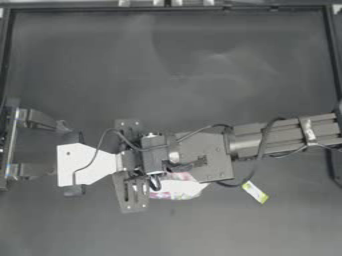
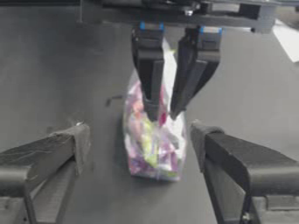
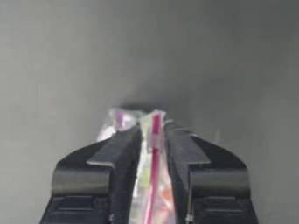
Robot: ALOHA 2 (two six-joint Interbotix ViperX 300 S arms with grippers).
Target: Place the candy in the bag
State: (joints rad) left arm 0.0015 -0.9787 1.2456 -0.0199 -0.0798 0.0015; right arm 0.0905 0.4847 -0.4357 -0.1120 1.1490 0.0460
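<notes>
The candy (image 1: 254, 192) is a small flat rectangle in a yellow-green wrapper with a pale centre, lying on the dark matte surface (image 1: 174, 65) at the lower right of the top view, tilted on a diagonal. It sits apart from the bag (image 1: 175, 188), off to its right, and touches neither tool.

The bag is clear, soft plastic, crinkled and glossy, with pink, white and yellow-green sweets showing through its walls. In the top view it lies just below the middle of the frame, partly hidden under the right arm's dark gripper. In the left wrist view the bag (image 2: 154, 144) stands tall at the centre of the frame, its filled bottom bulging on the surface and its upper part drawn thin.

The right tool (image 2: 173, 103) comes down from the top of that view, and its two dark slim fingers are parted around the bag's upper part. The right wrist view shows the same fingers close up: the blocky black jaws stand apart on either side of the plastic, with the pink-red seal strip (image 3: 154, 170) running as a narrow line between them.

The left tool (image 2: 140, 146) is released, its broad grey-black fingers spread wide on either side of the bag, near it but not touching.
</notes>
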